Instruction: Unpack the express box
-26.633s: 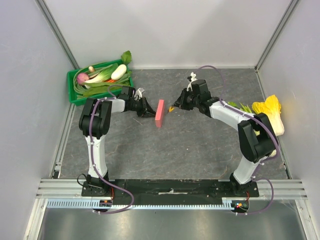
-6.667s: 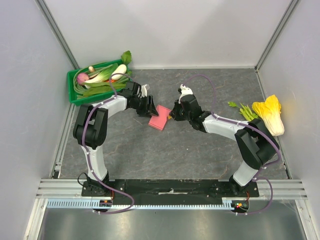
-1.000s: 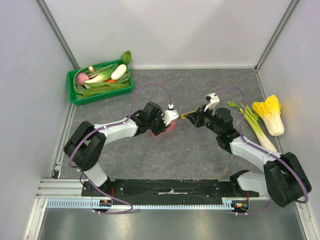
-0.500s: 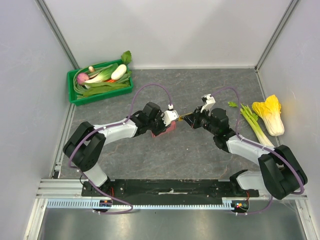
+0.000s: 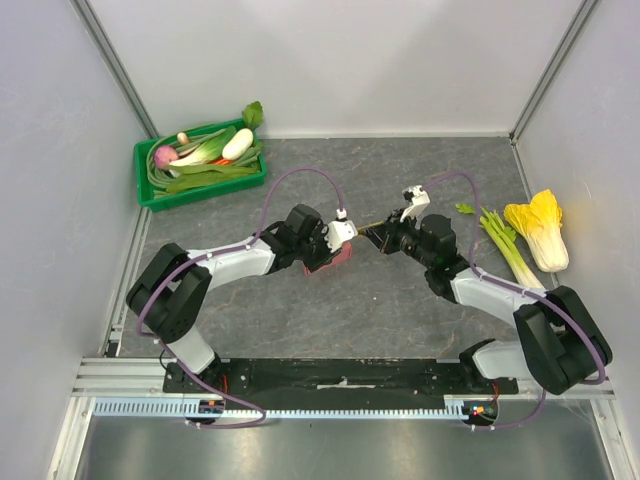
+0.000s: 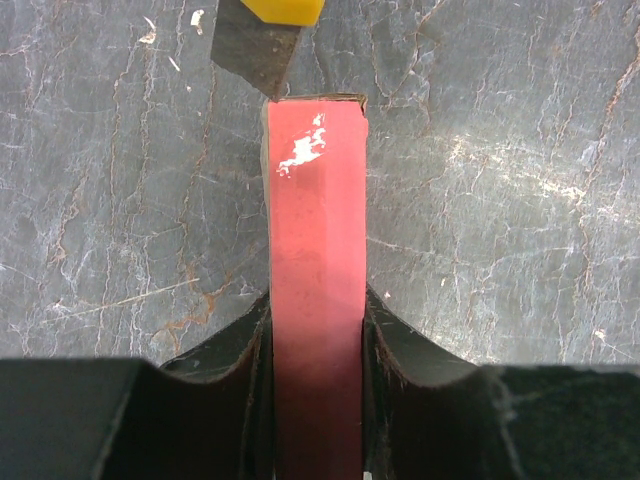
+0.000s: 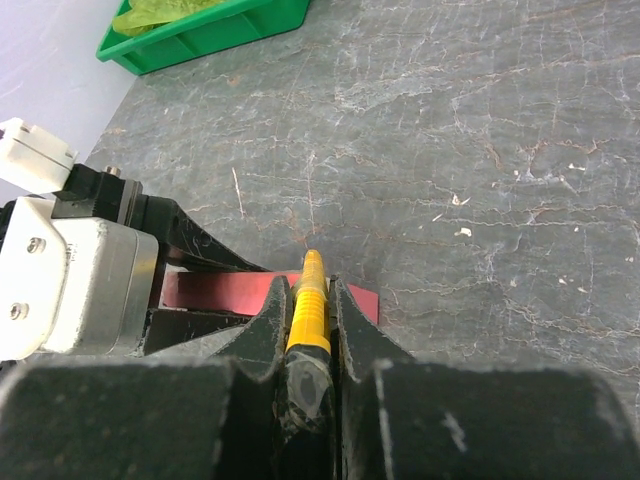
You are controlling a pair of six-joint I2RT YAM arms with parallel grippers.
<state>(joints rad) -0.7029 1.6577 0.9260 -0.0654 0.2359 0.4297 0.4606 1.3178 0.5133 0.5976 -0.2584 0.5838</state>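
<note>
The express box [image 5: 334,257] is a flat pink-red cardboard box, standing on its narrow edge on the stone tabletop. My left gripper [image 6: 315,300] is shut on it, one finger on each broad face. In the left wrist view the box [image 6: 315,220] runs straight away from me. My right gripper [image 7: 309,290] is shut on a yellow-handled knife [image 7: 308,300]. Its grey blade [image 6: 255,55] meets the top far corner of the box. In the right wrist view the knife's handle sits over the box's red edge [image 7: 215,290]. From above, the right gripper [image 5: 386,237] is just right of the left gripper [image 5: 322,252].
A green crate [image 5: 150,190] full of vegetables stands at the back left. A yellow-green cabbage [image 5: 540,228] and a leafy green stalk [image 5: 506,247] lie at the right, close to the right arm's forearm. Grey walls close in both sides and the back.
In the last second my right gripper has carried the knife a little left, up to the box's end. The left gripper and the box have stayed put.
</note>
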